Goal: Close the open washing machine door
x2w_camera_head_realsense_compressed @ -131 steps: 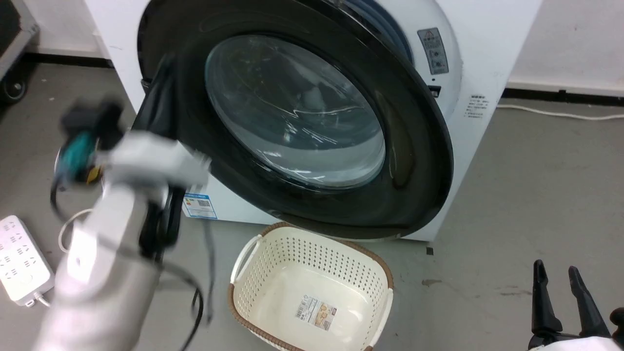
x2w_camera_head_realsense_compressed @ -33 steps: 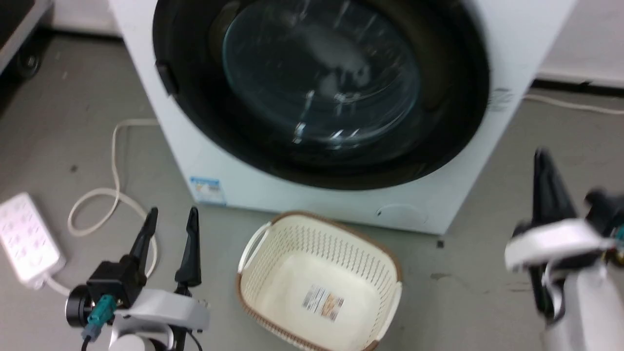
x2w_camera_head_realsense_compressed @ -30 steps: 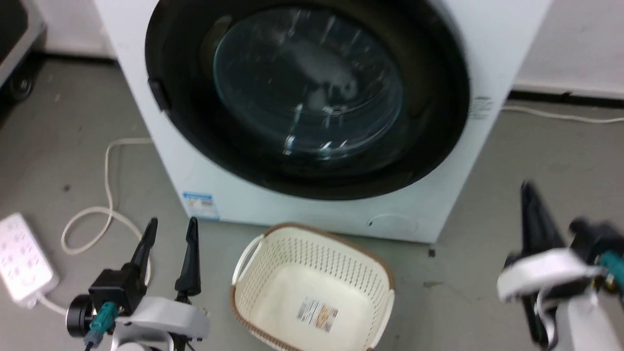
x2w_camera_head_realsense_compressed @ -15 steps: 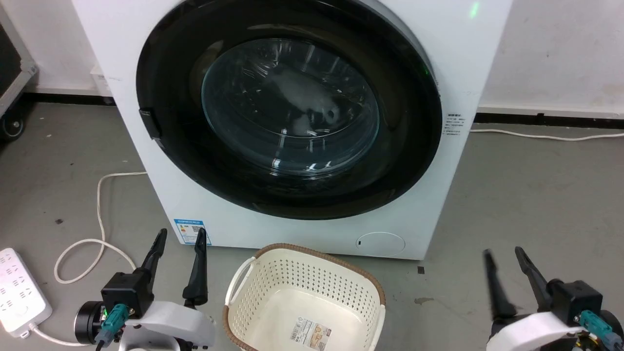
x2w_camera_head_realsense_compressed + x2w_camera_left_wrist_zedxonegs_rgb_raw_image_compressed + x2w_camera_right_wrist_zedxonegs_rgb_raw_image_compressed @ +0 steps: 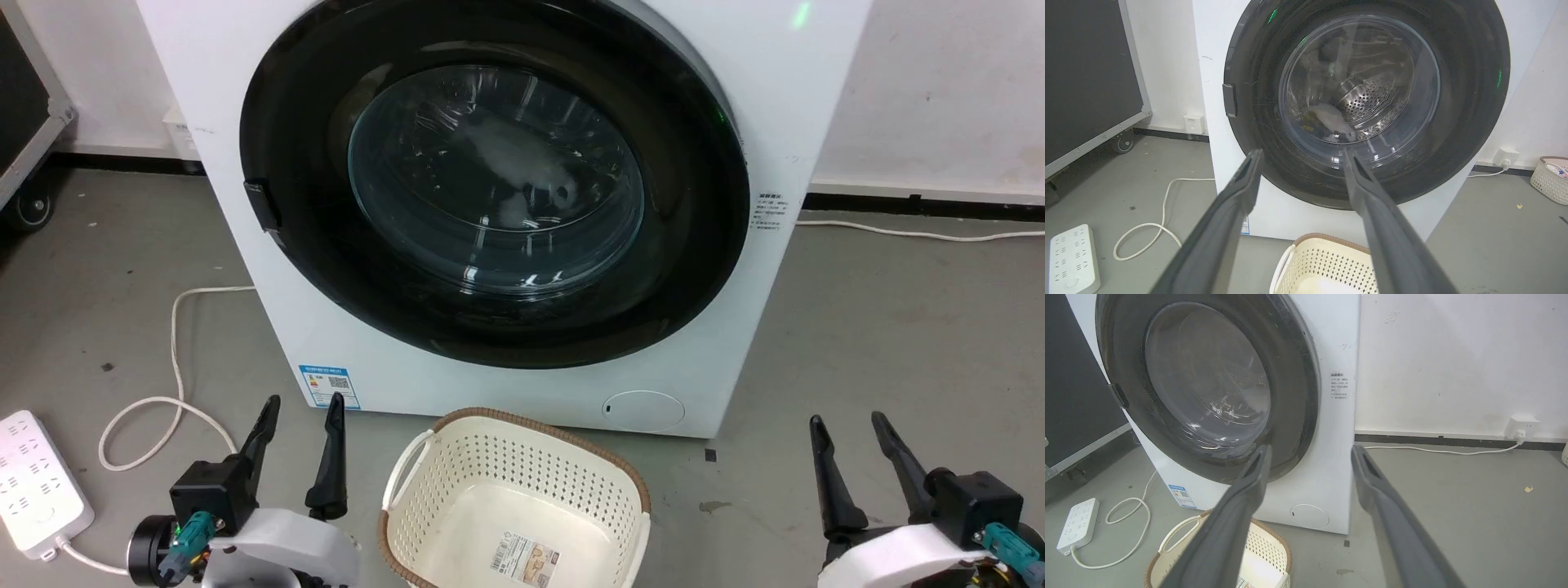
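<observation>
1. The washing machine (image 5: 506, 396): a white, smooth-fronted box on a grey floor (image 5: 898, 327). It has a small blue sticker (image 5: 329, 385) low at your left and a round flap (image 5: 643, 410) low at your right.
2. The washing machine door (image 5: 494, 184): a large glossy black disc with a bulging clear glass bowl at its centre. You find it lying flush against the machine front, with a small black tab (image 5: 261, 204) at its left rim. In the left wrist view a perforated steel drum (image 5: 1367, 96) shows through the glass.
3. Left gripper (image 5: 303, 400): 2 long, dark, tapered fingers, spread apart with nothing between them. The door stands above and ahead of it, well apart.
4. Right gripper (image 5: 846, 419): 2 matching fingers, likewise parted and empty. It is well apart from the door, which lies ahead and to its left.
5. Basket (image 5: 531, 420): cream perforated plastic with a brown woven rim and a paper label on its bottom. It sits on the floor just before the machine, between your 2 grippers.
6. Power strip (image 5: 37, 482): white and flat, with a pale cord (image 5: 175, 343) looped on the floor to the machine's left.
</observation>
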Available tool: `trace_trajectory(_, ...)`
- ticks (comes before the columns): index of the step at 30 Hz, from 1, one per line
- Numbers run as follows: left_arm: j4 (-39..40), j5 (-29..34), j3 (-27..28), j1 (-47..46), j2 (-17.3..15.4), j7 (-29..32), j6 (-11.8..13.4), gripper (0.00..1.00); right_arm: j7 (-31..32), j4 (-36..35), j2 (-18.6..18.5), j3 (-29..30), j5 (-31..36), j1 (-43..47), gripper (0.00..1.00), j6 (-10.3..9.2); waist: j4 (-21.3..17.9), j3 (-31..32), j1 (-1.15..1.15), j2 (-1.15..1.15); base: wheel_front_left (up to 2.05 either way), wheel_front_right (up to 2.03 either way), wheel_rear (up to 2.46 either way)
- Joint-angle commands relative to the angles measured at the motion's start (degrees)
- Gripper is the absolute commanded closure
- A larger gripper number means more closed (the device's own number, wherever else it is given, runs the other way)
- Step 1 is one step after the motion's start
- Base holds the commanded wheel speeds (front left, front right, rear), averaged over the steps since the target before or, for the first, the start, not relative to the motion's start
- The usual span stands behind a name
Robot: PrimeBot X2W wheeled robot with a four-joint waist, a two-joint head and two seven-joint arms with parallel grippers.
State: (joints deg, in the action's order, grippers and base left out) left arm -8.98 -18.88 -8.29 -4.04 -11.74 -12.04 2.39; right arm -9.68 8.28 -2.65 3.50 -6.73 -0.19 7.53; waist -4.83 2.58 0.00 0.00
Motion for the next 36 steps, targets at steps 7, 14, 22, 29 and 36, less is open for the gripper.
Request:
trace_trajectory(7,-0.56,-1.25,0.09,-0.01,0.08,0.34,0.09,0.00,0.21,-1.15,-0.22,0.08,-0.72,1.28,0.00,-0.04,0.03,-0.26,0.00,0.00,0.00,0.00,0.00)
trace_trajectory(14,-0.94,-1.74,0.06,-0.48,0.03,0.39,0.30,0.00,0.24,-1.20,-0.22,-0.01,-1.06,1.11,0.00,-0.04,0.18,-0.63,0.00,0.00,0.00,0.00,0.00)
trace_trajectory(22,-0.77,-1.18,0.12,0.00,0.21,0.61,0.12,1.00,0.22,-1.07,0.02,-0.10,-0.76,0.32,1.00,0.00,0.32,-0.71,0.01,0.00,0.00,0.00,0.00)
trace_trajectory(29,-0.22,-0.04,0.58,0.23,0.70,1.26,-0.02,1.00,0.76,-1.48,0.00,-0.29,-0.34,0.31,1.00,0.00,0.58,-0.82,0.01,0.00,0.00,0.00,0.00)
trace_trajectory(36,0.34,1.10,1.05,0.46,1.19,1.91,-0.16,1.00,1.30,-1.89,-0.01,-0.49,0.09,0.30,1.00,-0.01,0.84,-0.93,0.01,0.00,0.00,0.00,0.00)
